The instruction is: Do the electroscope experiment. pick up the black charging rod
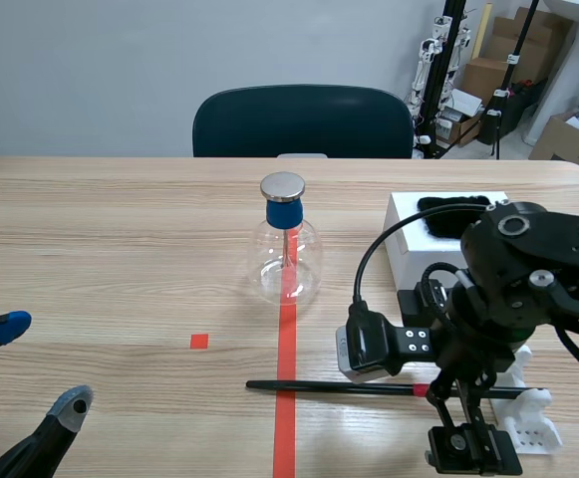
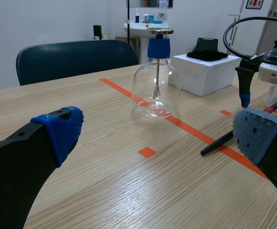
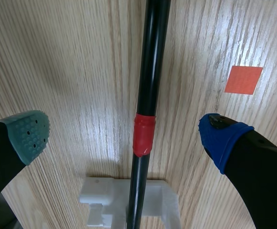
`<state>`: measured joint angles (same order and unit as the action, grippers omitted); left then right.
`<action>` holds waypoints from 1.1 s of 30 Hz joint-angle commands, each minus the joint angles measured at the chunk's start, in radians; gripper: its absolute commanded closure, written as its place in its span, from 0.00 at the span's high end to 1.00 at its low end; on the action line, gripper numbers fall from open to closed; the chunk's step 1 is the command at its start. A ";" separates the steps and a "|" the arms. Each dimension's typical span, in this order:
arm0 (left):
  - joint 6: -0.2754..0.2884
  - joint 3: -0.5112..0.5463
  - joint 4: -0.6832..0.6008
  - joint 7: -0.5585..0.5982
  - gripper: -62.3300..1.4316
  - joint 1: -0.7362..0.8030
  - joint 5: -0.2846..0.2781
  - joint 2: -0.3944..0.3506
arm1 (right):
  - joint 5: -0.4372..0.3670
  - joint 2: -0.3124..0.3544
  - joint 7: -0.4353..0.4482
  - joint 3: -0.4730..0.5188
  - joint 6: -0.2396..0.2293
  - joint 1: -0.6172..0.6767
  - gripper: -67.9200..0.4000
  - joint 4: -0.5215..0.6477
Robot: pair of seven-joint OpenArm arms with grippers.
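The black charging rod [image 1: 329, 387] lies across the table's front, its right end resting on a white holder [image 1: 531, 413]; a red band [image 3: 143, 134] rings it. My right gripper [image 3: 124, 136] hangs open straight above that band, one finger on each side of the rod [image 3: 150, 76], neither touching it. The white holder [image 3: 133, 202] shows under the rod near the gripper. My left gripper [image 1: 35, 368] stands open at the table's front left with nothing between its fingers. From there the rod's tip [image 2: 224, 142] shows to its right.
The glass electroscope flask [image 1: 286, 249] with blue collar and metal disc stands on the red tape line, behind the rod. A white box [image 1: 409, 234] with a black cloth on it sits at the right rear. A dark chair [image 1: 302, 121] stands behind the table.
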<state>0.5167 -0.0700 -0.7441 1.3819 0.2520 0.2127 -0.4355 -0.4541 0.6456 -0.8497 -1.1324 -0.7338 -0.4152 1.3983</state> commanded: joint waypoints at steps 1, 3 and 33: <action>-0.001 0.003 -0.021 0.018 1.00 -0.003 -0.010 -0.009 | 0.001 0.016 0.000 0.017 -0.012 -0.018 0.96 0.005; -0.001 0.003 -0.021 0.017 1.00 -0.003 -0.010 -0.009 | 0.002 0.019 0.000 0.017 -0.012 -0.018 0.96 0.005; -0.001 0.003 -0.021 0.018 1.00 -0.003 -0.010 -0.009 | 0.020 0.032 0.011 0.018 -0.012 -0.020 0.52 0.005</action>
<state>0.5167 -0.0700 -0.7441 1.3819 0.2520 0.2127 -0.4355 -0.4347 0.6708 -0.8387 -1.1316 -0.7338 -0.4152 1.3983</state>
